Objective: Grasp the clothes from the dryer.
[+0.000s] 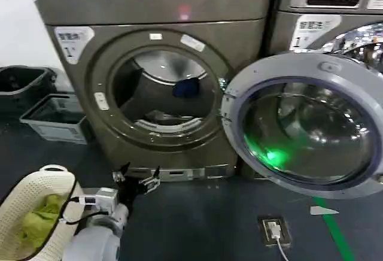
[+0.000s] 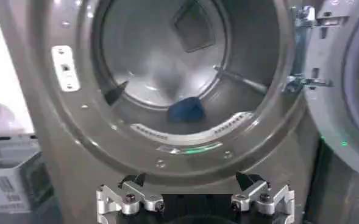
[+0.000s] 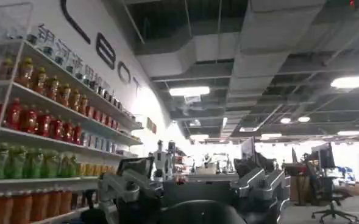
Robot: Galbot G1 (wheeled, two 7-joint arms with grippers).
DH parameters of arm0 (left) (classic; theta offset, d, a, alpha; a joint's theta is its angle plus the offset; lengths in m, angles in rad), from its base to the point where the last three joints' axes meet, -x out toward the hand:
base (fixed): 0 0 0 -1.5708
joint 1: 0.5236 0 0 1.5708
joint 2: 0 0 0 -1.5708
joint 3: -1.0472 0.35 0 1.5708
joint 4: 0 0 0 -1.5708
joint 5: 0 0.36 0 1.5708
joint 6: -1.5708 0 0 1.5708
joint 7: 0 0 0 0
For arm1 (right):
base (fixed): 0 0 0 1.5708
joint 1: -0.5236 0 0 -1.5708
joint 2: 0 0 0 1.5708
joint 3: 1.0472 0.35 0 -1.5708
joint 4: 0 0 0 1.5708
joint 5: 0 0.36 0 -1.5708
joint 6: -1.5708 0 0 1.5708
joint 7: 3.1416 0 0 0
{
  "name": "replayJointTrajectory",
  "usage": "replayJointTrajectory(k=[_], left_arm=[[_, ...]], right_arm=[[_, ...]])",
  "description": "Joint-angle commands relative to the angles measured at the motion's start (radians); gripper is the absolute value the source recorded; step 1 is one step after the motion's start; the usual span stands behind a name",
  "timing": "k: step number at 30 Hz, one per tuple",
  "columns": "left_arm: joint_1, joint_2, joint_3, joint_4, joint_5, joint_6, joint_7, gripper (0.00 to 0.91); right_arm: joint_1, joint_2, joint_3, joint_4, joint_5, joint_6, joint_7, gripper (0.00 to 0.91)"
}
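Observation:
The dryer [image 1: 161,9] stands with its round door [image 1: 311,132] swung open to the right. A blue piece of clothes [image 1: 187,87] lies at the back of the drum, and the left wrist view shows it low in the drum [image 2: 186,109]. My left gripper [image 1: 139,172] hangs open in front of the dryer's lower panel, below the opening and well short of the clothes. In its own view the left gripper [image 2: 191,181] is empty, aimed into the drum. My right gripper [image 3: 191,176] is open and empty, pointing away at a room.
A white basket [image 1: 60,180] holding a green cloth [image 1: 39,220] sits at my lower left. Grey bins [image 1: 54,117] stand left of the dryer. A floor socket [image 1: 274,231] and green tape [image 1: 335,231] lie below the open door. Bottle shelves [image 3: 39,122] stand beyond the right gripper.

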Motion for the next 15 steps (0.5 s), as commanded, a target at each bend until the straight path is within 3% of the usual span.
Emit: replayJointTrajectory(k=[1,6,15], left_arm=[[0.000,0.000,0.000,-0.002,0.002,0.049,0.002,0.907],[0.002,-0.002,0.011,0.001,0.090,0.049,0.038,0.907],[0.002,-0.006,0.014,-0.015,0.013,0.049,-0.020,0.907]], right_arm=[[0.002,0.000,0.000,0.001,0.000,0.001,0.001,0.907],[0.001,0.001,0.000,-0.005,0.002,0.012,0.013,0.907],[-0.001,0.014,0.001,-0.009,0.010,0.072,0.026,0.907]])
